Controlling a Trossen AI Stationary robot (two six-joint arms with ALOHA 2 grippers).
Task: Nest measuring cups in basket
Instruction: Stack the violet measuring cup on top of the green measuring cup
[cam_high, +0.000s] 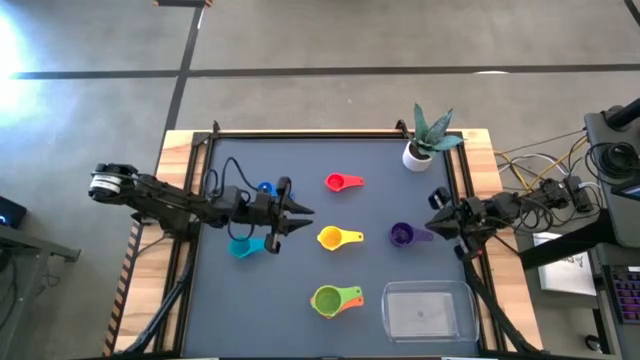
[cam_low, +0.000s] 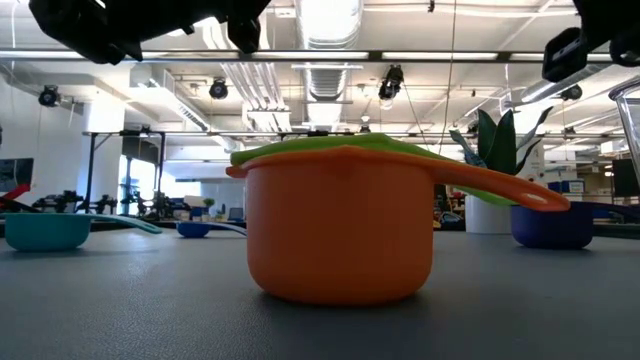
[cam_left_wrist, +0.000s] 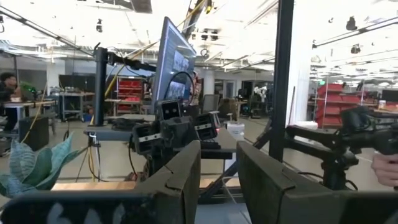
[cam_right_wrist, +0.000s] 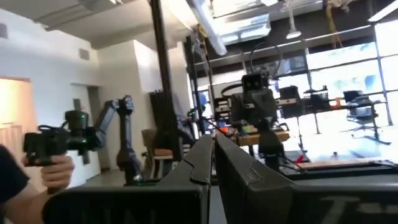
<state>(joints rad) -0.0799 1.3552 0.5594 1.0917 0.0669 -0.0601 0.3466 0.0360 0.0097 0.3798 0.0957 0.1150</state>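
In the high view the cups lie apart on the dark mat: blue cup (cam_high: 265, 188), teal cup (cam_high: 245, 247), red cup (cam_high: 343, 182), yellow cup (cam_high: 338, 238), purple cup (cam_high: 403, 235). The green cup (cam_high: 327, 300) sits nested inside the orange cup (cam_low: 340, 235). The clear basket (cam_high: 428, 310) stands near the mat's near right corner. My left gripper (cam_high: 300, 214) (cam_left_wrist: 217, 168) hovers raised between the blue and teal cups, slightly open, pointing right. My right gripper (cam_high: 436, 216) (cam_right_wrist: 211, 155) hangs raised just right of the purple cup, shut and empty.
A small white plant pot (cam_high: 420, 152) with a spiky plant stands at the far right corner. The wooden table edge (cam_high: 180, 150) frames the mat. Cables and equipment lie right of the table. A person's hand (cam_right_wrist: 53, 168) holding a device shows beyond the table.
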